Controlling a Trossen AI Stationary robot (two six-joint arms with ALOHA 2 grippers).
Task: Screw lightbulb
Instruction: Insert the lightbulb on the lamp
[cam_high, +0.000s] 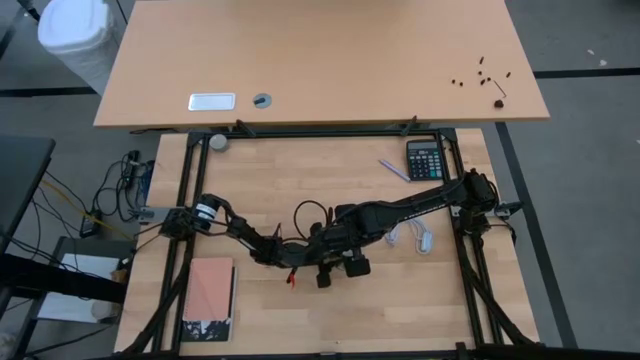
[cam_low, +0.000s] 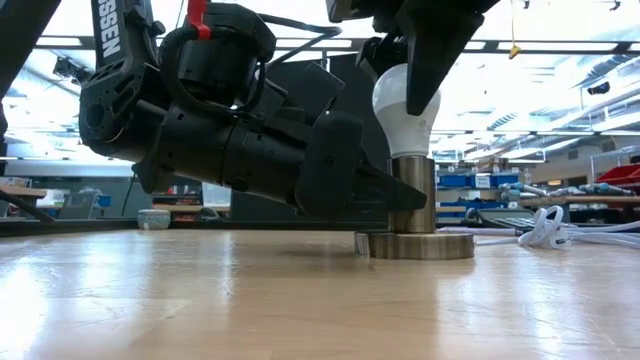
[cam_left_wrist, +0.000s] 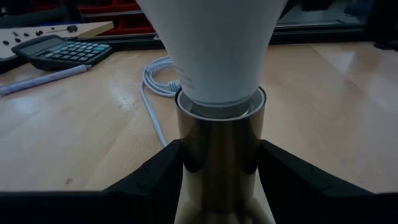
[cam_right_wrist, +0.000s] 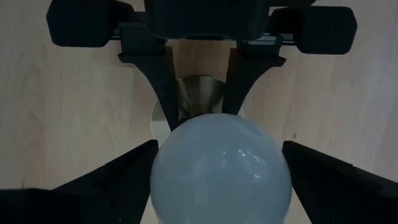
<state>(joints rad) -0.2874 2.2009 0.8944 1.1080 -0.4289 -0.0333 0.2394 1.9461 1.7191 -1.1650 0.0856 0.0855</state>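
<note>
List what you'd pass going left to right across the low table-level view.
Bulky black left gripper clamping the socket → white pear-shaped lightbulb atop the shiny metal cylindrical socket → bundled white cord.

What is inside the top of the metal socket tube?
The lightbulb stands in the metal socket, which the left hand grips. Its screw base is covered by the tube, so how deep it sits cannot be seen.

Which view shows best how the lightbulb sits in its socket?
Low view: the lightbulb stands upright in the socket. Left wrist shows only its neck, right wrist only its globe; in the high view the arms hide it.
</note>
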